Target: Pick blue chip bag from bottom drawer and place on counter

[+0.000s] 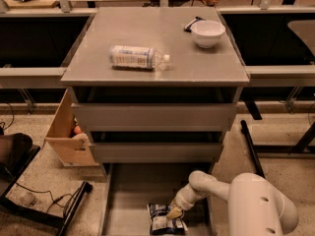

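The blue chip bag (164,220) lies flat on the floor of the pulled-out bottom drawer (129,195), near its front right. My gripper (173,213) reaches down from the white arm (246,200) at the lower right and sits on the bag's upper right edge, touching it. The grey counter (93,38) on top of the cabinet holds a clear water bottle (138,57) lying on its side and a white bowl (207,33).
Two shut drawers (152,117) sit above the open one. A wooden box (66,136) stands on the floor at the cabinet's left. A dark stand with cables (29,195) is at the lower left. Dark table legs (253,136) are at the right.
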